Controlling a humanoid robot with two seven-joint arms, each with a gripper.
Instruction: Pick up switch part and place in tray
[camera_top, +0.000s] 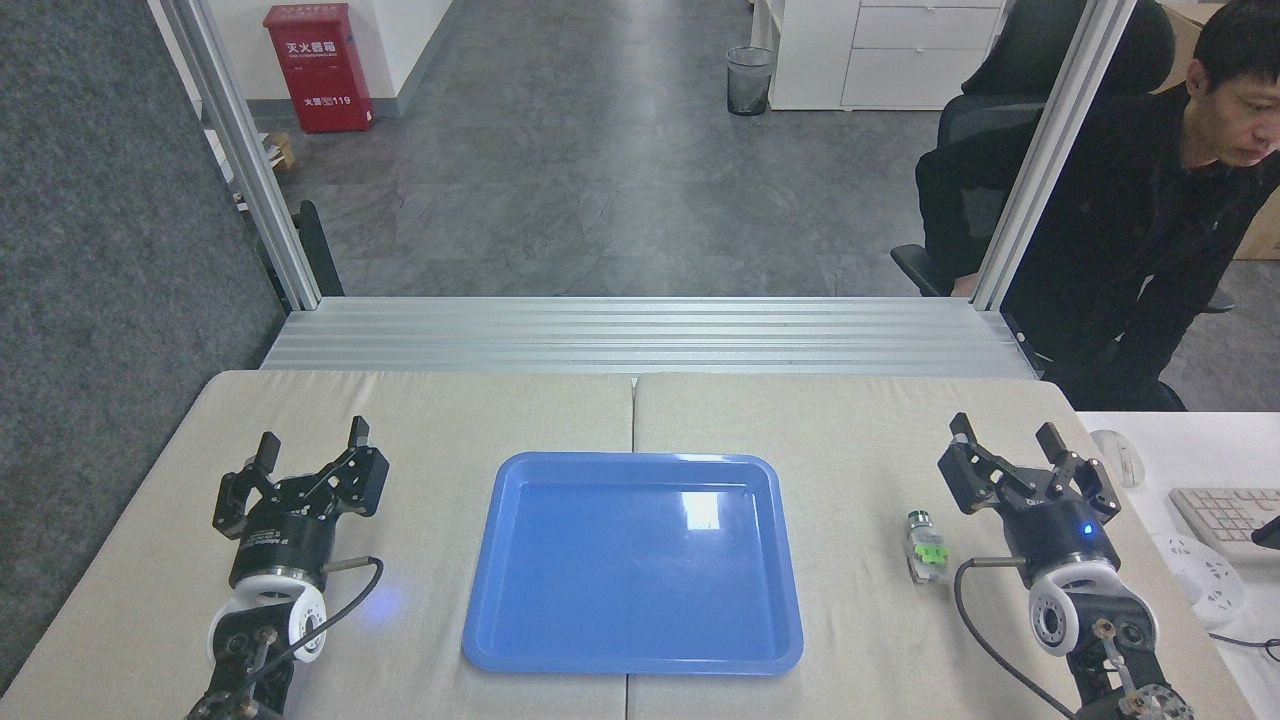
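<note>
**Still to be picked: the switch part waits beside the right arm**

Plainly, nothing is held yet. The right gripper (1006, 432) is seen spread wide and empty, its fingers pointing away from the robot, and the left gripper (310, 439) is likewise spread and empty on the far side of the tray (520, 630). The switch part (926, 548) is found lying on the beige table cover (850, 420), between the tray's right rim and the right arm, apart from both, with its dark cap pointing away from the robot.

The reach is judged the step in hand. It is best done by the right arm, which is nearest. The gripper should be brought over the part and turned so that the jaws close across the narrow body at the green clip, not along its length, where the rounded cap could slip out.

Room is ample: bare cover lies all round the part, and the tray floor is unoccupied. The low rim must be cleared on the carry. A keyboard (1225, 510) and a person (1150, 230) are present to the right, so outward swings should be avoided.
</note>
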